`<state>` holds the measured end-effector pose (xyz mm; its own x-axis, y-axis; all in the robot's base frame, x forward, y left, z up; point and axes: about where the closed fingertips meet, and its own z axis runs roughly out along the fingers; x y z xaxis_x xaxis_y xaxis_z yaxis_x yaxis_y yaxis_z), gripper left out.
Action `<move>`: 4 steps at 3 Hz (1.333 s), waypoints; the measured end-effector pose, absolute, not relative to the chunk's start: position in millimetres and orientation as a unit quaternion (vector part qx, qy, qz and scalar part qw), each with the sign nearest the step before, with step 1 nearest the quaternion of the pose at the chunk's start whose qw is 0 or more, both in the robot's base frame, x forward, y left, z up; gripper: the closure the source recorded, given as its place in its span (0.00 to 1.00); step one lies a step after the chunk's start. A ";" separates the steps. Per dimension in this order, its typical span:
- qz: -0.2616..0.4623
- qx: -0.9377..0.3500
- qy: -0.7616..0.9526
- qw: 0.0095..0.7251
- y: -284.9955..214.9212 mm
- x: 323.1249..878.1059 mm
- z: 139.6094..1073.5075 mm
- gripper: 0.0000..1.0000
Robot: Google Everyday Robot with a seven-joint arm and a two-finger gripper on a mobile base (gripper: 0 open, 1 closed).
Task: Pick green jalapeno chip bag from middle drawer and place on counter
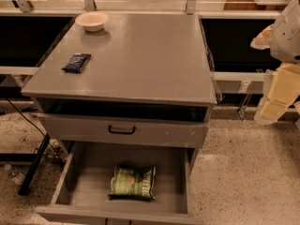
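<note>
The green jalapeno chip bag point(132, 183) lies in the open middle drawer point(89, 172). The end effector point(276, 97), fully open, hangs beside the surface point(140, 55); it should descend straight onto the bag.

**Cabinet seen from above.** The counter point(140, 55) is matte grey with faint pale scuffs. On it are a cream bowl point(92, 21) and a navy-black packet point(76, 62) with small pale print. The front panel point(159, 132) under the counter is the same grey and carries a black handle point(122, 130). The middle drawer point(89, 170) has grey walls and a plain grey floor. The chip bag point(132, 183) in it is green, with pale lettering and a small orange-red mark. The ground point(248, 172) is speckled beige. The gripper point(273, 107), at the right edge of the view beside the counter, is pale cream-yellow below a white arm housing point(290, 32). A black stand leg point(35, 165) shows at lower left.
</note>
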<state>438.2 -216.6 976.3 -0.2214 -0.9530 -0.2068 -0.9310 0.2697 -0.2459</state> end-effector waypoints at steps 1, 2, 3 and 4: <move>-0.035 -0.603 0.781 0.159 -216.7 438.1 976.2 0.00; -0.036 -0.603 0.780 0.164 -219.9 432.8 964.1 0.00; -0.019 -0.604 0.778 0.172 -228.2 434.5 929.3 0.00; 0.015 -0.607 0.776 0.171 -240.7 444.7 887.8 0.00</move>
<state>444.7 -240.7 887.8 -0.2051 -0.9369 -0.2831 -0.9468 0.2632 -0.1850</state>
